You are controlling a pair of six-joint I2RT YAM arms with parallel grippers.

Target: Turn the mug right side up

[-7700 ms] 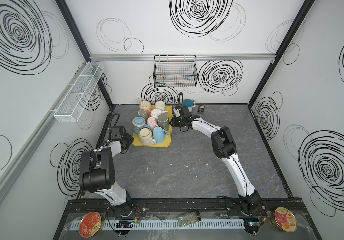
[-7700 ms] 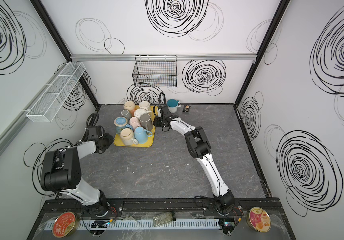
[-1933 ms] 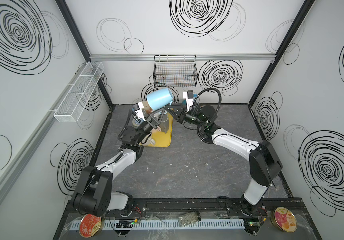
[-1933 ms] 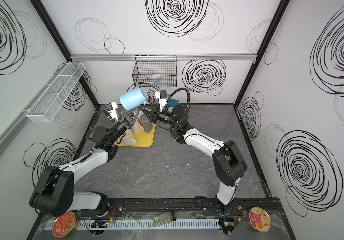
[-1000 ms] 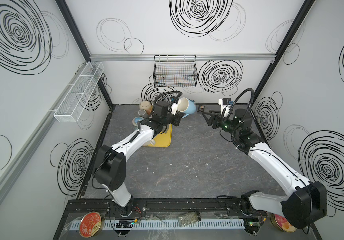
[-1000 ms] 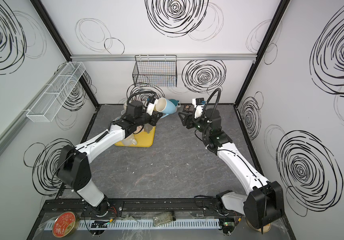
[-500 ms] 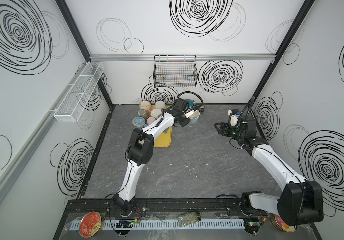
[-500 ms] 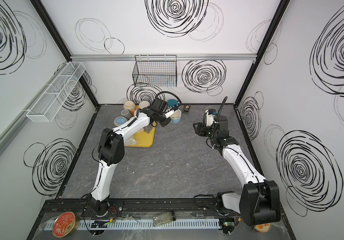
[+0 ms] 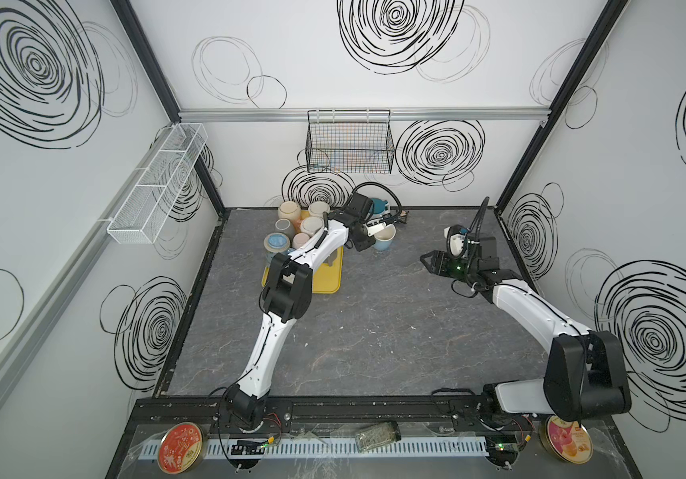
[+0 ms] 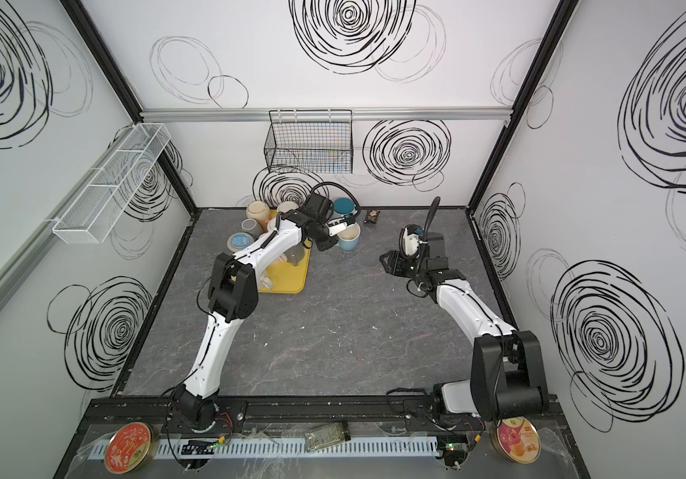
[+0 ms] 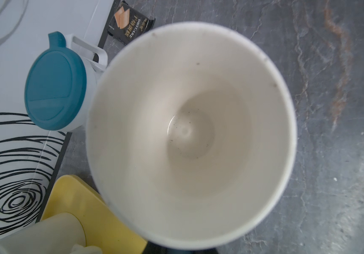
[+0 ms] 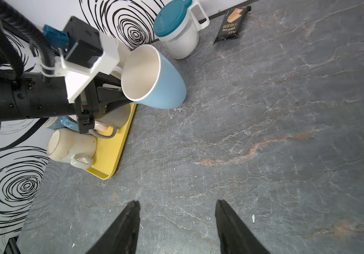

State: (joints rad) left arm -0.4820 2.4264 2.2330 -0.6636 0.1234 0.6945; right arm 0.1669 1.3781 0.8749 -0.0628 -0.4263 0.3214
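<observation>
Black fingers of the left gripper (image 12: 121, 96) are closed together on the light-blue mug (image 12: 165, 88), just below its rim on the side facing the yellow tray (image 12: 110, 158); the handle is hidden there, so the exact hold cannot be confirmed. The mug lies directly ahead of the fingertips; its long axis is still tilted, mouth leaning toward the left gripper, and the left wrist view looks straight into the cream interior. The base appears to meet the tabletop (image 12: 264, 110) just beside the tray's far right corner, near the tabletop's far edge, with a teal-lidded jug (image 12: 172, 19) close behind. Judgement: the turn is not quite complete; the mug must still come upright onto its base, then release calls for parting the fingers and retreating level toward the tray, without tipping the mug. The right gripper (image 12: 176, 201) hangs well apart toward the right edge, jaws apart and empty; the left arm is the nearer.
</observation>
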